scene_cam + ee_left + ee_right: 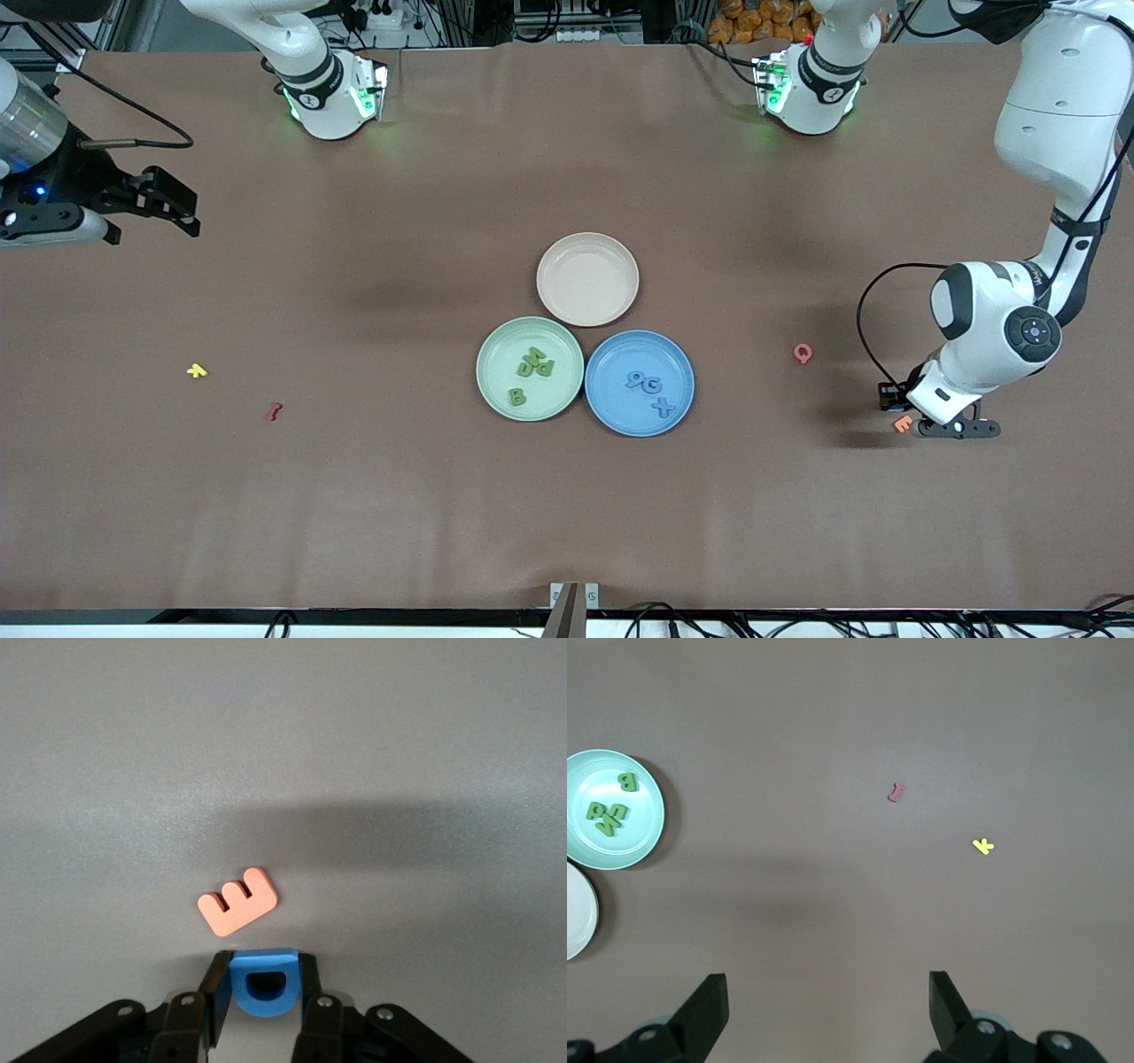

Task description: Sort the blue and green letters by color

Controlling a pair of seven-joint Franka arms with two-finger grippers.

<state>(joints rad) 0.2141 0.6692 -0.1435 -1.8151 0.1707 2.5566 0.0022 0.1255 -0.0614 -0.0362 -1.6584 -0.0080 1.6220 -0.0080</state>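
My left gripper (263,967) is shut on a blue letter D (262,987), low over the table at the left arm's end. In the front view this gripper (916,425) sits right beside the orange E (902,424), and the D is hidden there. Three blue letters (649,390) lie in the blue plate (620,413). The green letters (532,370) lie in the green plate (560,390), also seen as green letters (611,811) in the right wrist view. My right gripper (182,209) hangs open and holds nothing, over the right arm's end of the table; its fingers (709,1010) stand wide apart.
An empty cream plate (587,279) touches both coloured plates on the side toward the robots. A pink Q (803,354) lies between the blue plate and the left gripper. A yellow piece (197,370) and a dark red piece (274,411) lie toward the right arm's end.
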